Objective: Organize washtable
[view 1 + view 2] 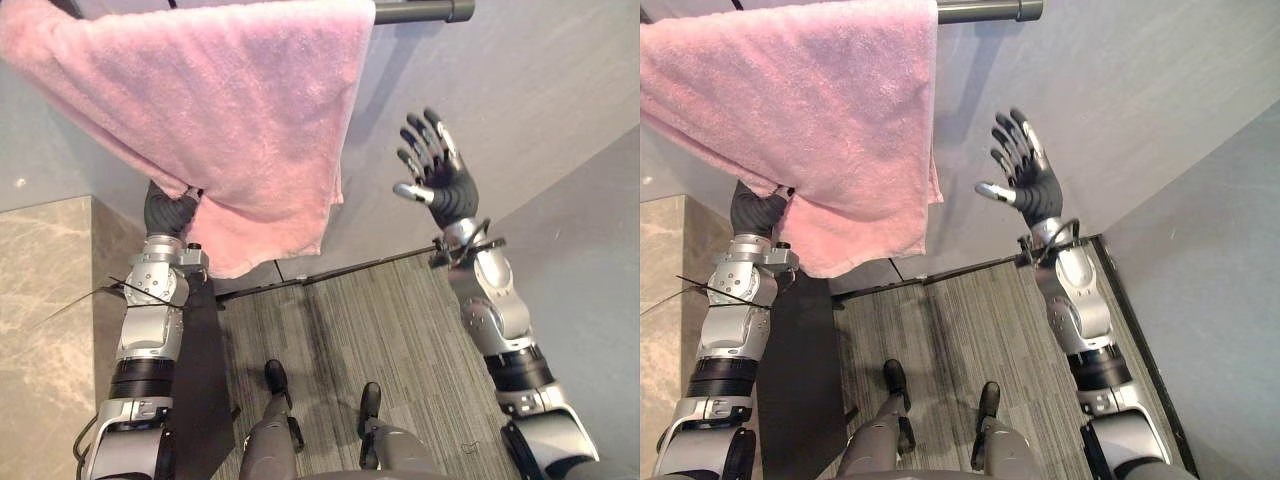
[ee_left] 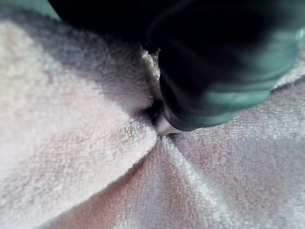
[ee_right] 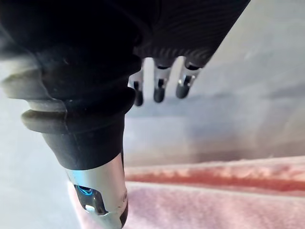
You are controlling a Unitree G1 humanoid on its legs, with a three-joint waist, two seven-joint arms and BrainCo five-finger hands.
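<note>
wall (image 1: 540, 90): towel (image 1: 230, 120) (pink) over left robot hand (image 1: 168, 212)

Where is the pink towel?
The pink towel hangs over the dark rail, upper left in the eye views, with the left hand at its lower edge.

Silver-grey arms (image 1: 495, 300); right hand (image 1: 443, 185) dark-ribbed, silver fingers (image 1: 447, 143) dark-tipped.
</note>
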